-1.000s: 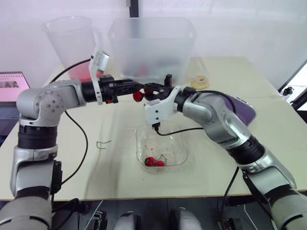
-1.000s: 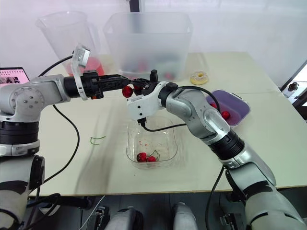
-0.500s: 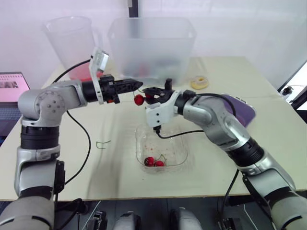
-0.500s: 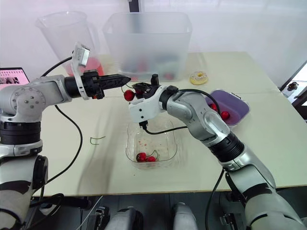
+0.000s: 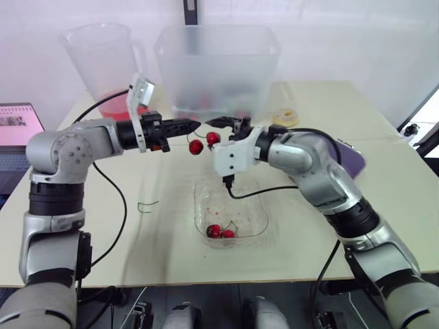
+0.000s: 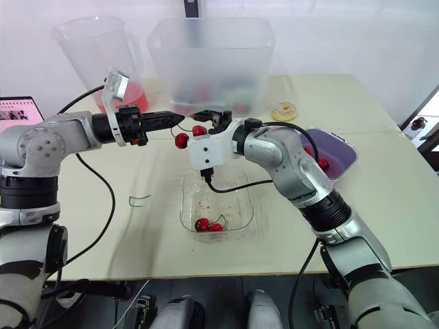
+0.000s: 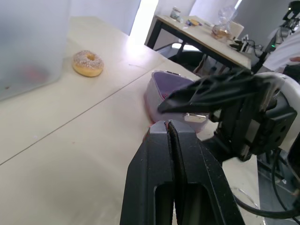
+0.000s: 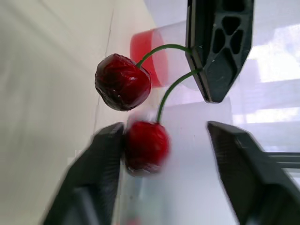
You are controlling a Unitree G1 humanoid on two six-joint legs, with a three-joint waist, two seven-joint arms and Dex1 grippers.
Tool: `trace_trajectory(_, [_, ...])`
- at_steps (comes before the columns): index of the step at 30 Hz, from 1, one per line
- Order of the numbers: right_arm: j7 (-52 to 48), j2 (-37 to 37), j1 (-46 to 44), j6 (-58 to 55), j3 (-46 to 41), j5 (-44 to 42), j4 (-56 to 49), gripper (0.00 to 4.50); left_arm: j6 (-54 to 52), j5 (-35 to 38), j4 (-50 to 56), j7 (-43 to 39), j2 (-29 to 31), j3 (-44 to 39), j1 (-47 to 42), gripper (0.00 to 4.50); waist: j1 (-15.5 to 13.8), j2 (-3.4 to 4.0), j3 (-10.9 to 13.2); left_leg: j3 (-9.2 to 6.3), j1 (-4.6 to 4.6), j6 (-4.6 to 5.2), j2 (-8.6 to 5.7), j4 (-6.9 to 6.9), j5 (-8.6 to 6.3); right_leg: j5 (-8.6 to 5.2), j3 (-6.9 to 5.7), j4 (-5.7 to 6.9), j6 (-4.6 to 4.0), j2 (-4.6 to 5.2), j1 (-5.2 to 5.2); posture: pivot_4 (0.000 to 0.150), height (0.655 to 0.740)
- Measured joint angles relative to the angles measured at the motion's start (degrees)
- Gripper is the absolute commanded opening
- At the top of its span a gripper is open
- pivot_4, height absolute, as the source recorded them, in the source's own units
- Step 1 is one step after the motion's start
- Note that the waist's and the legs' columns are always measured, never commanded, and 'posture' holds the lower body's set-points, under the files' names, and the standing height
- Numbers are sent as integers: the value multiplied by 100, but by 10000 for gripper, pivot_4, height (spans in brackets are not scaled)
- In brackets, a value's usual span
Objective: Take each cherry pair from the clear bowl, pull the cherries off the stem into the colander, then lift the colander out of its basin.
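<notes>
Left gripper (image 5: 194, 125) clamped shut on the green stems of a red cherry pair (image 5: 204, 142), forearm level, reaching across. Right gripper (image 8: 164, 125) faces it tip to tip, fingers spread, one cherry against a finger (image 8: 96, 183); elbow bent. Clear square plastic bowl (image 5: 250, 205) lies well below both tips. Frosted plastic bin (image 5: 216, 65) close behind them. Purple colander (image 6: 339, 154) beyond the right elbow.

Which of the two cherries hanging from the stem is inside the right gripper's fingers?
The cherry nearer the right arm, sitting between the open right gripper's fingers; the other cherry hangs past its fingertips.
</notes>
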State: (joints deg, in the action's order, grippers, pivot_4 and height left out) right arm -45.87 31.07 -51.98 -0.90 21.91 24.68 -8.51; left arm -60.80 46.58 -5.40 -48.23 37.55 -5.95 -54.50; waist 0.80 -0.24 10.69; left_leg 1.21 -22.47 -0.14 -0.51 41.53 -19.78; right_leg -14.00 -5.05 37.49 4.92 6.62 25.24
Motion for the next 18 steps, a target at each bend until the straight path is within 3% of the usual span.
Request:
trace_trajectory(6, [-1508,225,334,-2349,-1158,-2472,-440,44681,283,-16,299,-595,396,-23,386,0,-4,1,1,-4,0,0,2,8,0,0,-3,3,0,0,-6,1500,6863])
trace_trajectory(9, [-1626,-385,-32,-4129,-2093,-4121,-315,44681,376,63,577,-1013,494,-17,485,0,14,2,1,-5,2,0,6,10,0,0,-4,11,-1,-1,-4,1500,6863])
trace_trajectory(11, [-1882,-481,-297,-4945,-2273,-4992,-230,44681,398,120,674,-1195,495,-7,482,0,7,3,1,-7,2,0,6,10,0,0,-5,14,-1,-2,-4,1500,6863])
trace_trajectory(13, [-2181,-406,-401,-5331,-2123,-5425,-131,44681,399,137,676,-1324,505,3,483,0,-14,3,1,-7,1,2,1,10,-1,0,-4,13,-1,1,-5,1500,6863])
trace_trajectory(18, [-2182,-378,-483,-5315,-1566,-5444,300,44681,396,158,804,-1389,432,28,468,0,-17,3,1,-5,0,5,-5,14,-3,0,-1,17,-1,7,-4,1500,6863])
